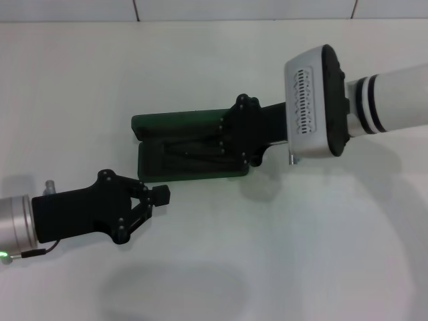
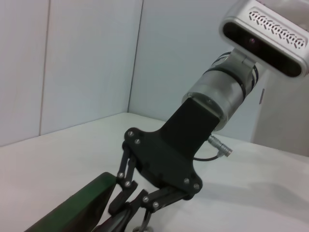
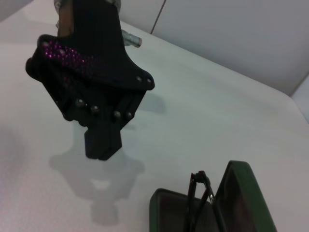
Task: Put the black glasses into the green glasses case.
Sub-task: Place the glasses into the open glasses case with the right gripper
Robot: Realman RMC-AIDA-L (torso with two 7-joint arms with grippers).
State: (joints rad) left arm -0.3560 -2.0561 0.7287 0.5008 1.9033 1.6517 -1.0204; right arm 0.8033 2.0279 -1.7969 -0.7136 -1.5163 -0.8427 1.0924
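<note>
Head view: rounded hard-shell green glasses case [image 1: 184,150]

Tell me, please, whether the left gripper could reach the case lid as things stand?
Probably yes: the left gripper hovers beside the open case, but the right gripper is over the glasses there.

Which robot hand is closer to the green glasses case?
The right gripper is closer: it is over the open green glasses case, holding the black glasses inside. The left gripper hovers just beside the case's front edge.

The right gripper [image 2: 126,218] reaches down beside the green glasses case [image 2: 72,208] lid.
</note>
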